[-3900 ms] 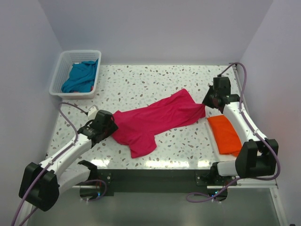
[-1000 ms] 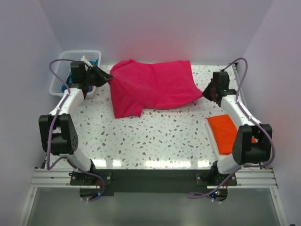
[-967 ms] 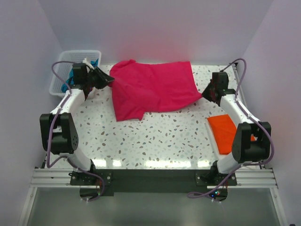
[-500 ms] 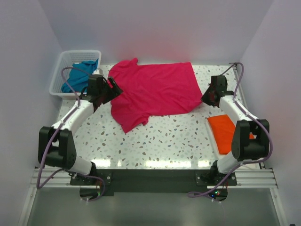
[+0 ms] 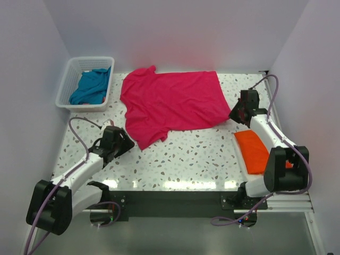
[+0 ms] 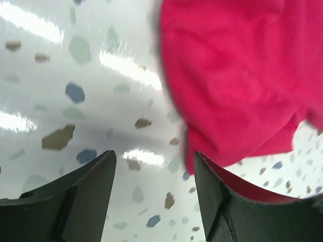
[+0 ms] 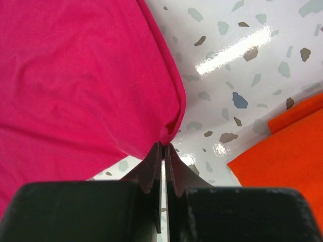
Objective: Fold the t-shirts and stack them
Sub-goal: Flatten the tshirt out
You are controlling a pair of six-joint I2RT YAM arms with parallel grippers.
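Note:
The crimson-pink t-shirt (image 5: 170, 101) lies spread flat at the back middle of the table, one sleeve pointing toward the near left. My left gripper (image 5: 125, 144) is open and empty just left of that sleeve's tip; in the left wrist view the gripper (image 6: 154, 194) frames bare table, with the pink cloth (image 6: 237, 70) beyond the right finger. My right gripper (image 5: 234, 115) is shut on the shirt's right near corner, seen pinched in the right wrist view (image 7: 165, 144). The folded bright orange t-shirt (image 5: 254, 151) lies at the right. The teal-blue t-shirt (image 5: 91, 86) lies crumpled in the basket.
The white lattice basket (image 5: 65, 85) stands at the back left corner. The orange shirt's edge also shows in the right wrist view (image 7: 285, 156), close to my right gripper. Walls close in the table at the back and both sides.
My left gripper has let go of the pink shirt and pulled back to the near left. The shirt has dropped from being held up and now lies flat. The right gripper still holds its corner.

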